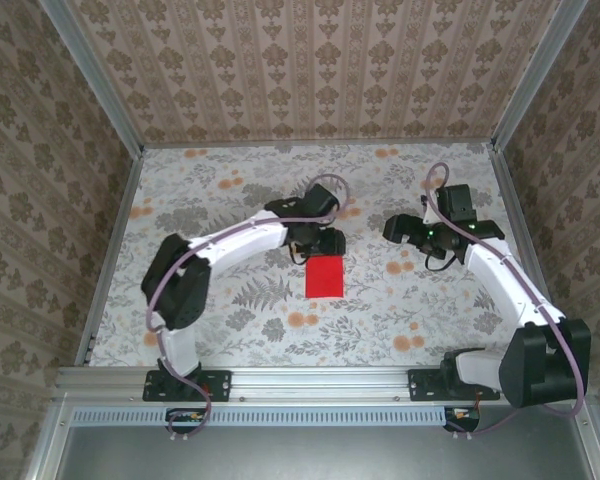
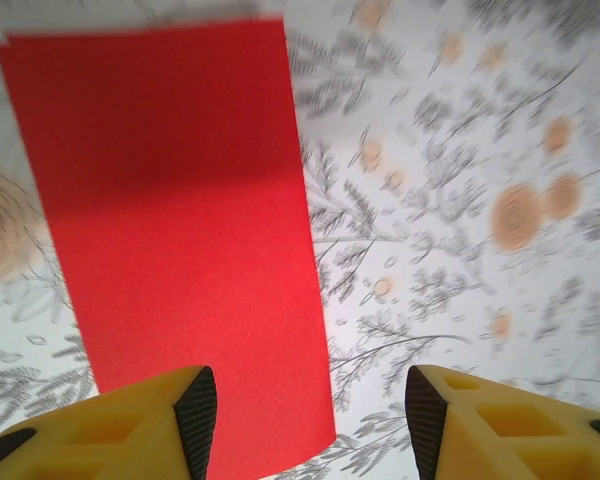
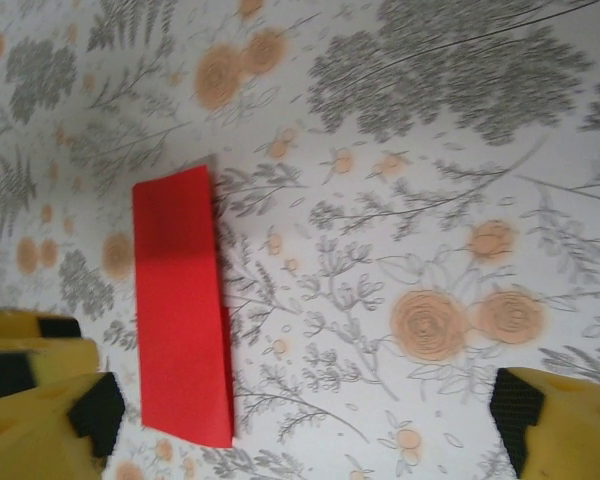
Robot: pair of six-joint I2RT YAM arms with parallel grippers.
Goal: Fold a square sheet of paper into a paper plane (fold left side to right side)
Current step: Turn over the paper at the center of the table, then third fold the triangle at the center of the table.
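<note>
left arm bent reaching forward-right, left gripper aimed down, fingers parted; right arm reaching forward-left, right gripper fingers wide apart, well right of left gripper

At lower left, the left gripper's yellow finger hides a corner of the thin bright red paper sheet; the flowered tablecloth is blurred at upper right.

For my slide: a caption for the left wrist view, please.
Open left hand above the red paper on floral tablecloth.
</note>
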